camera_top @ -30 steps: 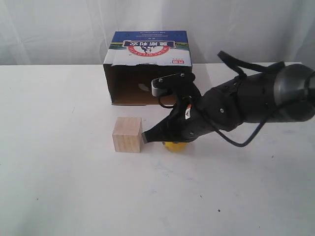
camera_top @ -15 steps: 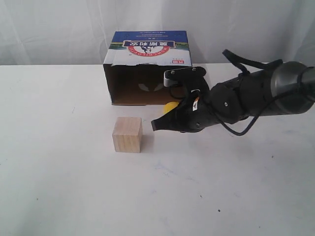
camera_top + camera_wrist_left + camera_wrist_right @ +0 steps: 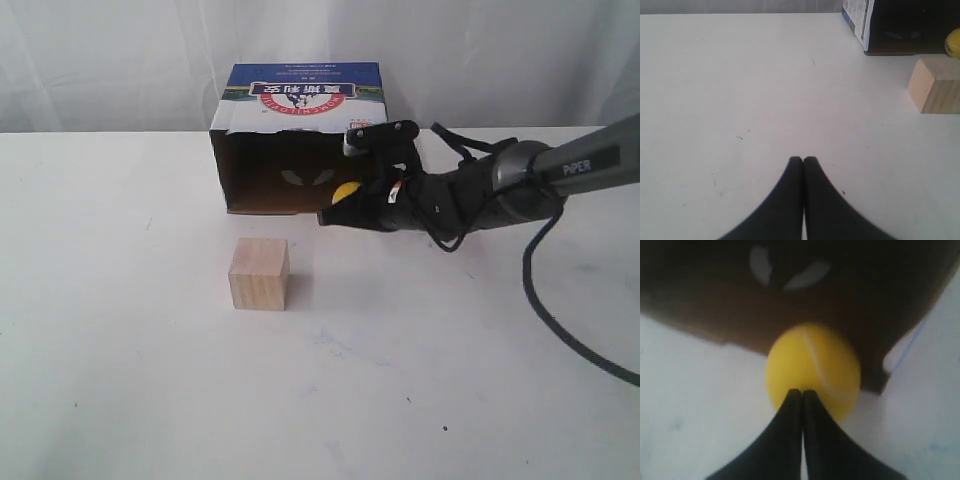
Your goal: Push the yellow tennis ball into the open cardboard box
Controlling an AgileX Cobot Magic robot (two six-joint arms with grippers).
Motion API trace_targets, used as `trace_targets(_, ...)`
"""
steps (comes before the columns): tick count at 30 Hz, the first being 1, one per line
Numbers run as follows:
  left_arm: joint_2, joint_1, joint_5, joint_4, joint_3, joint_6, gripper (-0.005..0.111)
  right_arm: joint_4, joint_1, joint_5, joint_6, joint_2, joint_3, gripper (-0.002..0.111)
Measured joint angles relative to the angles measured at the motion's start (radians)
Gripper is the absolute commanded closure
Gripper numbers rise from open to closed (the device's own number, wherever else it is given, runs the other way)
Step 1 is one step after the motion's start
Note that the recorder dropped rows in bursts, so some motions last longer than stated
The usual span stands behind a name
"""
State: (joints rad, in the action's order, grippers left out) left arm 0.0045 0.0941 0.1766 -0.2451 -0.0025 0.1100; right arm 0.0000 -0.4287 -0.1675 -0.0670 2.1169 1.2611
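The yellow tennis ball (image 3: 346,192) (image 3: 812,369) (image 3: 953,43) sits at the mouth of the open cardboard box (image 3: 300,110) (image 3: 850,295) (image 3: 860,20), near the right end of the opening as the exterior view shows it. The box lies on its side with its dark inside facing the camera. My right gripper (image 3: 326,216) (image 3: 802,391) is shut, with its tips against the near side of the ball and nothing between them. My left gripper (image 3: 803,159) is shut and empty above bare table, well away from the box; it does not show in the exterior view.
A pale wooden cube (image 3: 259,273) (image 3: 936,85) stands on the white table (image 3: 150,380) in front of the box, left of my right gripper. A black cable (image 3: 560,320) trails off the right arm. A white curtain hangs behind the table.
My right gripper has swept from beside the cube toward the box. The ball has rolled ahead of it from the open table to the box's mouth. The cube has stayed put.
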Motion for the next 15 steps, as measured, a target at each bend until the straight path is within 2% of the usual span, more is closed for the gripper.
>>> trace_targets(7, 0.000, 0.000, 0.000, 0.000, 0.000, 0.000, 0.107, 0.000, 0.005, -0.065, 0.001, 0.000, 0.117, 0.108)
trace_targets(15, 0.000, 0.000, 0.000, 0.000, 0.000, 0.000, 0.107, 0.000, 0.005, 0.141, 0.012, -0.026, 0.122, 0.108)
